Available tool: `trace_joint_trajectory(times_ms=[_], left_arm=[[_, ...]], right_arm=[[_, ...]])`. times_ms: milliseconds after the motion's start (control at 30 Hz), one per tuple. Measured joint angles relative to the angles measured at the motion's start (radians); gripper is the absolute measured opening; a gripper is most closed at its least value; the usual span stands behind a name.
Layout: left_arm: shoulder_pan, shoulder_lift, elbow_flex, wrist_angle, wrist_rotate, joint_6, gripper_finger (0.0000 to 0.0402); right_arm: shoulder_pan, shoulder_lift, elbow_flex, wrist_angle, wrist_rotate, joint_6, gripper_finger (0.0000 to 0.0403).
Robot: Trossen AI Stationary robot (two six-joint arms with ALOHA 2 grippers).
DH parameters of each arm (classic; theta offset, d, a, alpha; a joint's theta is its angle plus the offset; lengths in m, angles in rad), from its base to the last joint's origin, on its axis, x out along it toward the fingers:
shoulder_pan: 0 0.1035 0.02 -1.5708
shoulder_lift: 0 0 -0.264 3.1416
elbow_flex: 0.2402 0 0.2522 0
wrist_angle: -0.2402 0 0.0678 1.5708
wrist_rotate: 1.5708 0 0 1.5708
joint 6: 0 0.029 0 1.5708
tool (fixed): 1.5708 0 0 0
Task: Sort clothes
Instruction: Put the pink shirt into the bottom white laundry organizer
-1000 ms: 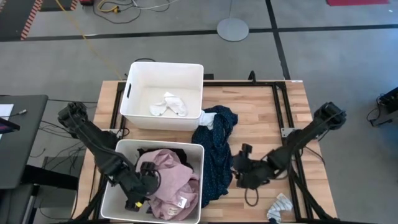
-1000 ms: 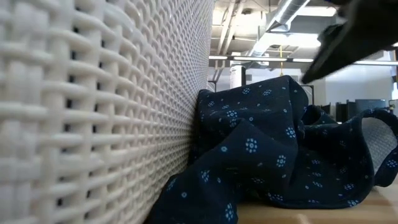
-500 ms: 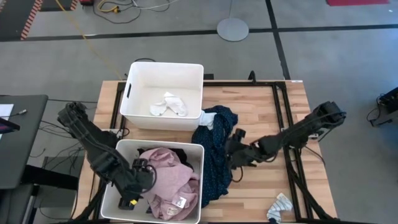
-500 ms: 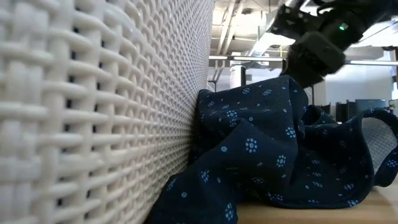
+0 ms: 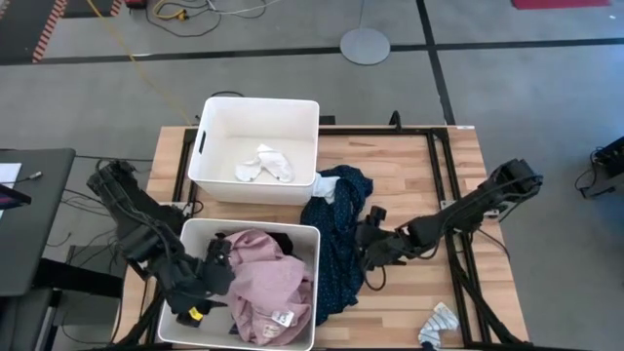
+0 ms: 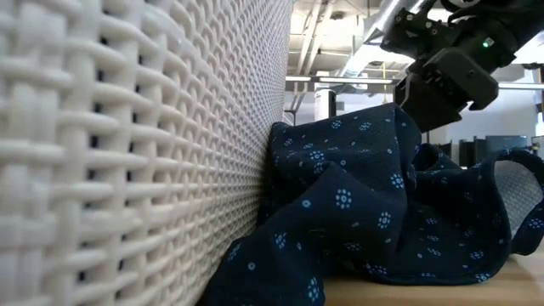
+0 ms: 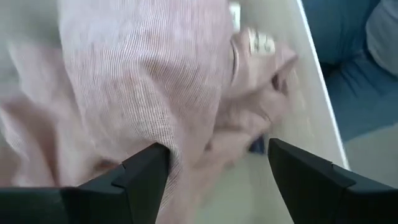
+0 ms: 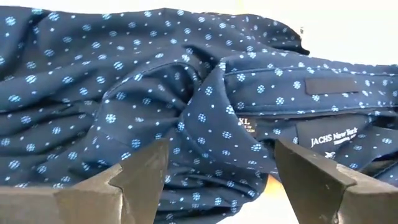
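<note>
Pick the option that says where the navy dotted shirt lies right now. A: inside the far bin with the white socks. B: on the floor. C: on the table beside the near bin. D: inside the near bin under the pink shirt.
C: the navy dotted shirt lies spread on the wooden table, against the near bin, with the open right hand at its edge.

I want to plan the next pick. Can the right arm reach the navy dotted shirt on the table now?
Probably yes. The right gripper is open and just beside the navy dotted shirt, which lies uncovered on the table with nothing between them.
</note>
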Motion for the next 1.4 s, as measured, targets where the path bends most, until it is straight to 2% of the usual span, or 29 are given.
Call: trace_joint_trajectory(times_ms=[100, 367, 500, 667, 767, 900, 1000, 1067, 1200, 1267, 1400], left_arm=[[0.016, 0.000, -0.017, 0.074, -0.050, 0.096, 0.0267], [0.099, 0.021, -0.116, 0.154, -0.045, 0.216, 0.0267], [0.143, 0.018, -0.214, 0.200, 0.038, 0.203, 0.0267], [0.175, 0.020, -0.382, 0.421, 0.163, 0.211, 0.0267], [0.202, 0.020, -0.476, 0.509, 0.201, 0.211, 0.0267], [0.246, 0.018, -0.573, 0.523, 0.235, 0.172, 0.0267], [0.272, 0.017, -0.631, 0.544, 0.314, 0.133, 0.0267], [0.280, 0.017, -0.642, 0.540, 0.350, 0.115, 0.0267], [0.281, 0.010, -0.610, 0.518, 0.357, 0.101, 0.0267], [0.275, 0.003, -0.566, 0.496, 0.357, 0.099, 0.0267], [0.247, -0.005, -0.444, 0.447, 0.348, 0.101, 0.0267]], right_arm=[[-0.005, 0.000, 0.000, 0.004, -0.001, -0.005, 0.0309], [-0.027, 0.000, 0.000, 0.022, -0.001, -0.026, 0.0309], [-0.034, 0.000, -0.014, 0.040, -0.001, -0.026, 0.0309], [-0.052, 0.000, -0.072, 0.126, -0.008, -0.024, 0.0309], [-0.062, 0.000, -0.101, 0.191, -0.018, -0.025, 0.0309], [-0.066, 0.000, -0.114, 0.235, -0.027, -0.032, 0.0309], [-0.066, 0.000, -0.114, 0.283, -0.060, -0.059, 0.0309], [-0.066, 0.000, -0.114, 0.319, -0.084, -0.080, 0.0309], [-0.075, 0.000, -0.114, 0.332, -0.106, -0.101, 0.0309], [-0.093, 0.000, -0.114, 0.328, -0.112, -0.101, 0.0309], [-0.148, 0.014, -0.114, 0.339, -0.187, -0.103, 0.0310]])
